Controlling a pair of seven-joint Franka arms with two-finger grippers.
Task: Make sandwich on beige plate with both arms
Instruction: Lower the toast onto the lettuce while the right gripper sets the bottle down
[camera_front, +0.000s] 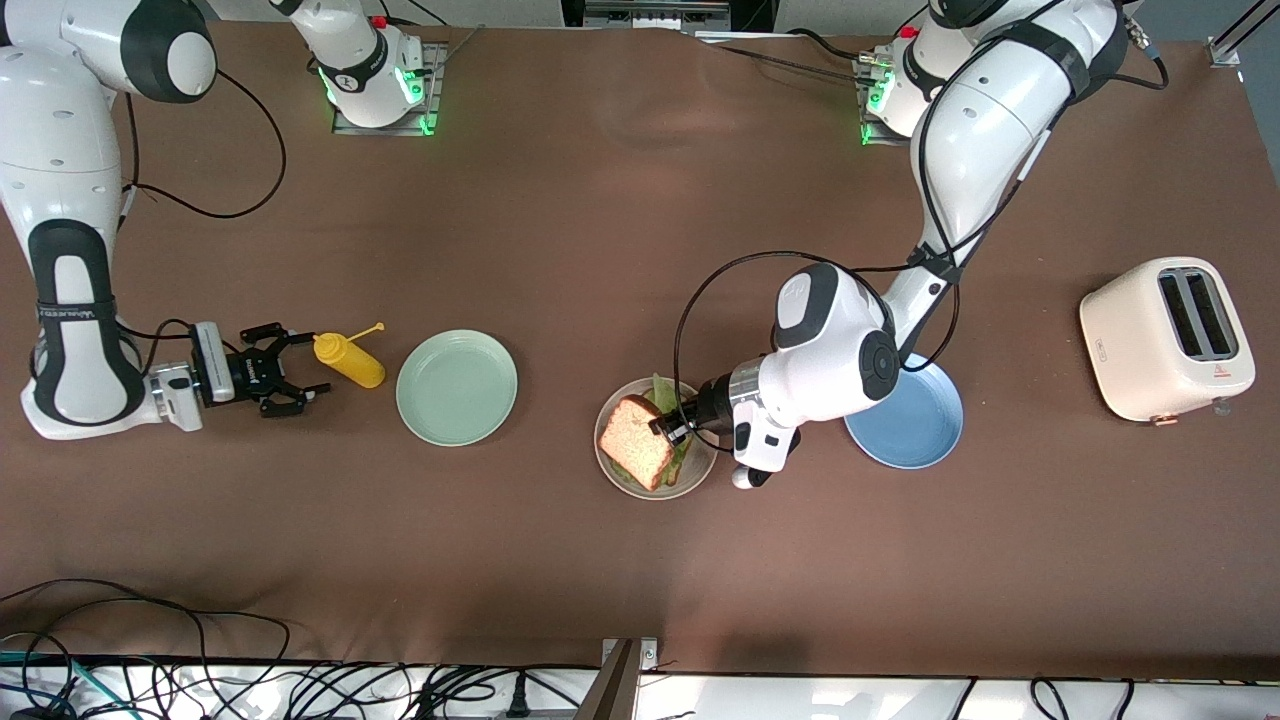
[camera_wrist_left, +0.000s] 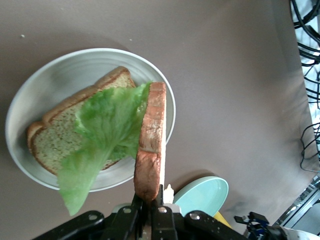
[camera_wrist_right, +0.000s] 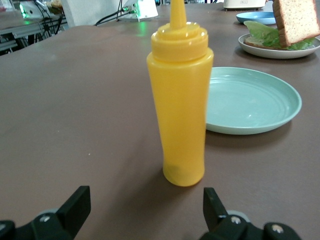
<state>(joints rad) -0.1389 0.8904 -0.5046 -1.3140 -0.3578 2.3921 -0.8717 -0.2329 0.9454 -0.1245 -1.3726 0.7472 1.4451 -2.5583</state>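
Two arms share my brown tabletop (camera_front: 620, 240), matte and broad, with wide bare room along the edge nearest the front camera. At the left arm's end sits a cream toaster (camera_front: 1166, 338), boxy with rounded corners, well apart from everything else. Three round plates lie in a row: a blue plate (camera_front: 915, 430) partly under the left arm, a mint-green plate (camera_front: 457, 387), smooth and glossy, and between them the beige plate (camera_front: 640, 485) with its raised rim.

On the beige plate I see one slice of bread (camera_wrist_left: 60, 135) lying flat, grainy brown with darker crust, and a ruffled lettuce leaf (camera_wrist_left: 102, 137) draped on it, its tip spilling over the rim. The left gripper (camera_front: 672, 425) is over that plate; its fingers (camera_wrist_left: 162, 220) pinch a second slice (camera_wrist_left: 151, 135) by its crust, held on edge above the leaf.

Just beside the mint-green plate, toward the right arm's end, a yellow squeeze bottle (camera_wrist_right: 181, 100) stands upright. The right gripper (camera_front: 290, 370) moves low beside it, fingers (camera_wrist_right: 75, 202) spread wide, not touching.
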